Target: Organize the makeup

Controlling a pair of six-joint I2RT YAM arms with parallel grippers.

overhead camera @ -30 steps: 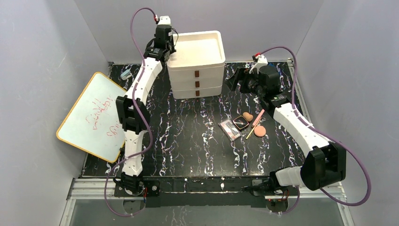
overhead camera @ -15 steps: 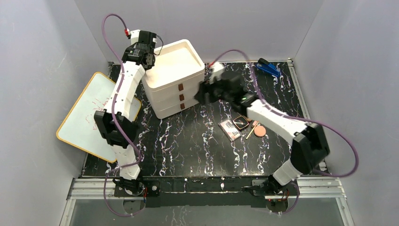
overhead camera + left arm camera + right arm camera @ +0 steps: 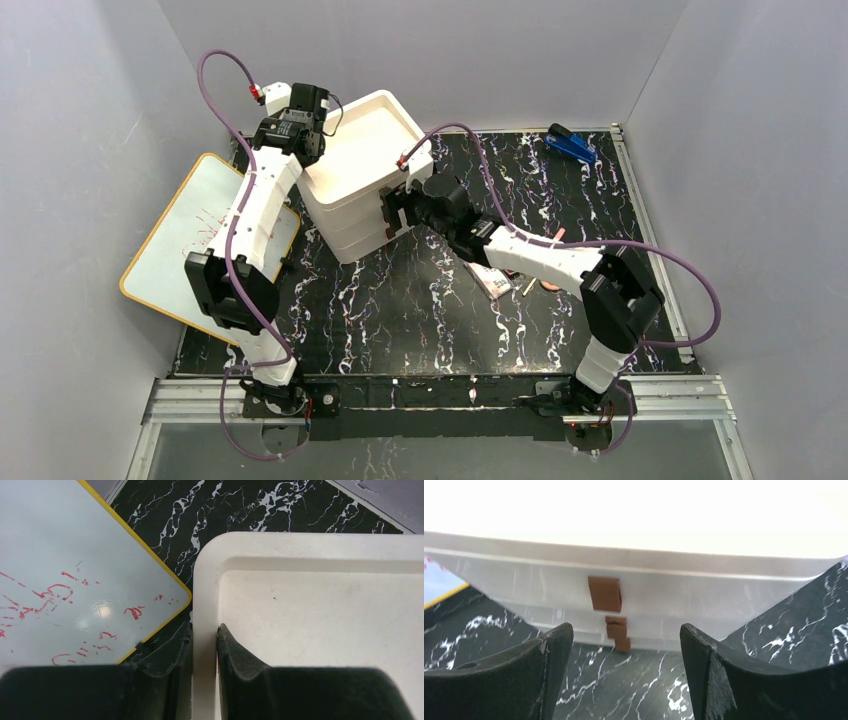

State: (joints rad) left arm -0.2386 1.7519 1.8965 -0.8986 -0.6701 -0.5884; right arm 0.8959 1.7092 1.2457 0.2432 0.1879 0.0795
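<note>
Here, both arms meet at the white three-drawer unit — the makeup lies well apart on the marbled black worktop.

The left end effector pinches the unit's top rim near a corner, one finger inside and one outside, with a yellow-edged whiteboard just beyond. The right end effector is spread wide, facing the stacked brown drawer handles without touching them. The multicolour palette rests right of centre, partly under the right forearm; a sliver of the salmon-pink puff shows nearby — the rest is hidden. A blue stapler-like object sits at the far edge.
</note>
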